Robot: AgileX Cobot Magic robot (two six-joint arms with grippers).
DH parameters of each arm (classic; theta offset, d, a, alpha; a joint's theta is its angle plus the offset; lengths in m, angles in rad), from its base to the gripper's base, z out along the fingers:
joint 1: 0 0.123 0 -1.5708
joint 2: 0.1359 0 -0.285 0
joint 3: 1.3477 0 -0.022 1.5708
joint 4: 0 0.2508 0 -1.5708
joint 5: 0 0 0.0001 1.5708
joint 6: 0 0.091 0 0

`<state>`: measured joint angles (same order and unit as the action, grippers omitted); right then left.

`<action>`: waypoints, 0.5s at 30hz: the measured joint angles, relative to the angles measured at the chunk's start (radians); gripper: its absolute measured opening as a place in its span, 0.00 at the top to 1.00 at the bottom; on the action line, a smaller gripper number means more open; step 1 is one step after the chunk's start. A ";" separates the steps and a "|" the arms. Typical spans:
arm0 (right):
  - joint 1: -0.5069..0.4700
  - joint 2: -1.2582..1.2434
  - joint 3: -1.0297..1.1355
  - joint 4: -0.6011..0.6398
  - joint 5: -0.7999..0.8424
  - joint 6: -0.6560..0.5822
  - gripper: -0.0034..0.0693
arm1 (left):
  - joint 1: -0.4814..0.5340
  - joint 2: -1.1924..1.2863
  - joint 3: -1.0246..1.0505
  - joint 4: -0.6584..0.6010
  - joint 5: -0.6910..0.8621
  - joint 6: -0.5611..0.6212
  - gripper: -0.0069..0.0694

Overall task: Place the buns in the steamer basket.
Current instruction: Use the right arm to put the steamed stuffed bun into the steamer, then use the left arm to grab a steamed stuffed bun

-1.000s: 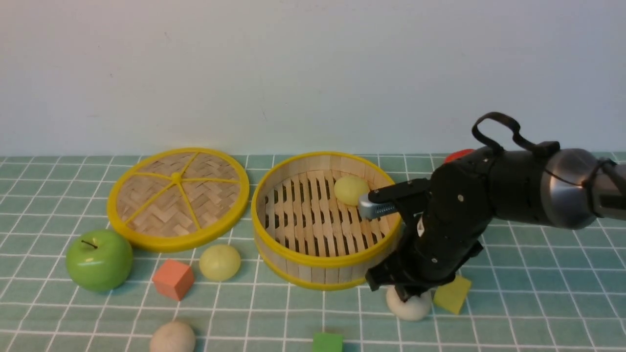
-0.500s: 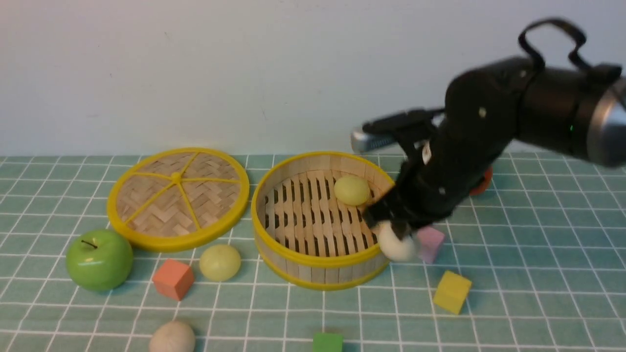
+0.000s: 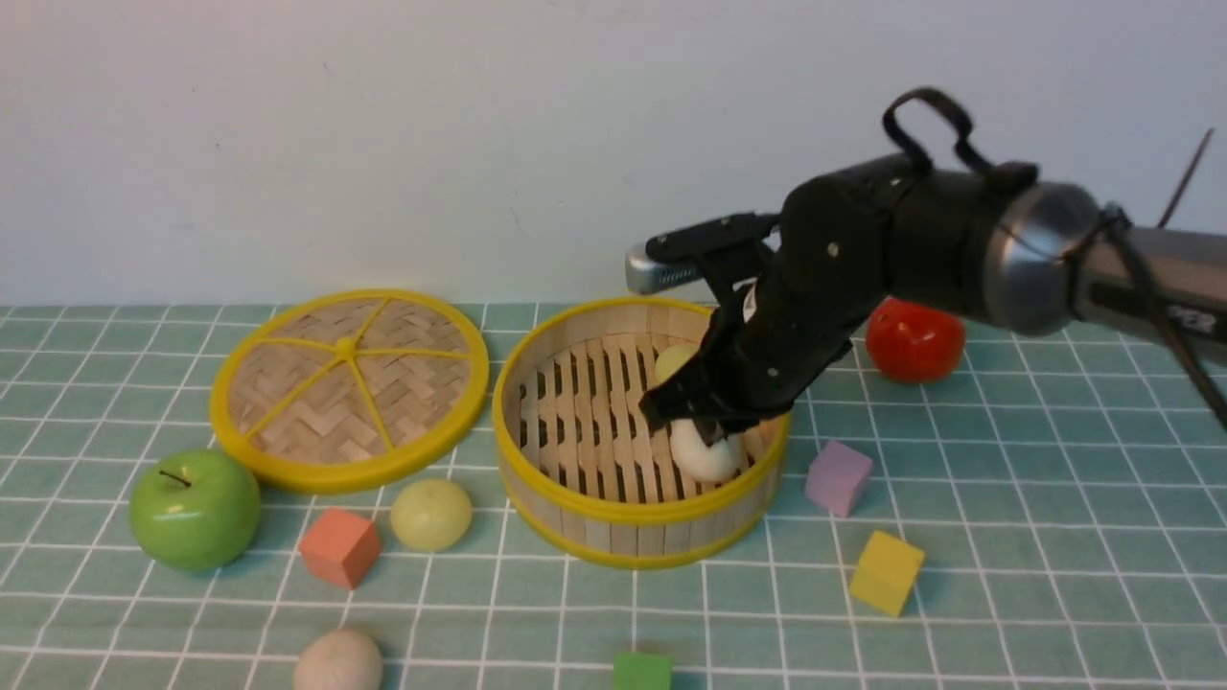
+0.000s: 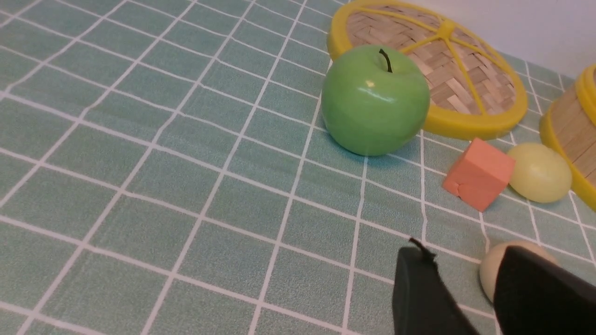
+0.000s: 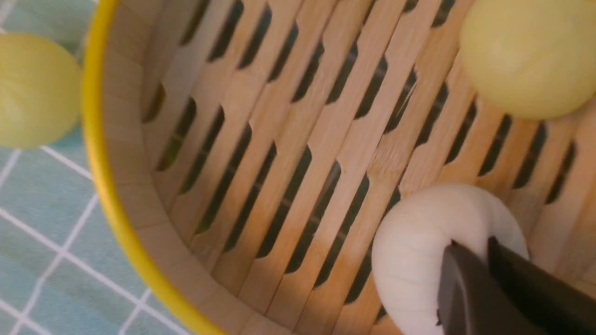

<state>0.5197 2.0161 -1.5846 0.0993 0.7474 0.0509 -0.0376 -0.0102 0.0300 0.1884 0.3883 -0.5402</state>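
white bun (image 3: 705, 458) pinched by right tool (image 3: 707, 436) inside steamer basket (image 3: 613, 515).

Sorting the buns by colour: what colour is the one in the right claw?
Off-white; the bun shows best in the right wrist view.

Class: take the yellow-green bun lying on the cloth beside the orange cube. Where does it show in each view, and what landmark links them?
Front view: yellow-green bun lies between orange cube and steamer basket.
Left wrist view: bun right beside the cube, close to the basket's wall.
Right wrist view: bun just outside the basket's yellow rim, partly cut off.
Shared landmark: the basket's yellow rim.
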 joint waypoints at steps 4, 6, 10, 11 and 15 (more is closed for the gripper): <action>0.000 0.019 0.000 0.000 -0.003 0.015 0.84 | 0.000 0.000 0.000 0.000 0.000 0.000 0.60; 0.000 0.017 0.000 0.000 -0.005 0.018 0.75 | 0.000 0.000 0.000 0.000 0.000 0.000 0.60; 0.000 -0.013 0.000 0.000 0.015 0.018 0.48 | 0.000 0.000 0.000 0.000 0.000 0.000 0.60; 0.000 -0.028 0.000 0.000 0.029 0.018 0.41 | 0.000 0.000 0.000 0.000 0.000 0.000 0.60; 0.000 -0.134 0.000 -0.029 0.116 0.019 0.26 | 0.000 0.000 0.000 0.000 0.000 0.000 0.60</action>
<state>0.5197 1.8826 -1.5846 0.0707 0.8634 0.0699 -0.0376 -0.0102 0.0300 0.1884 0.3883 -0.5402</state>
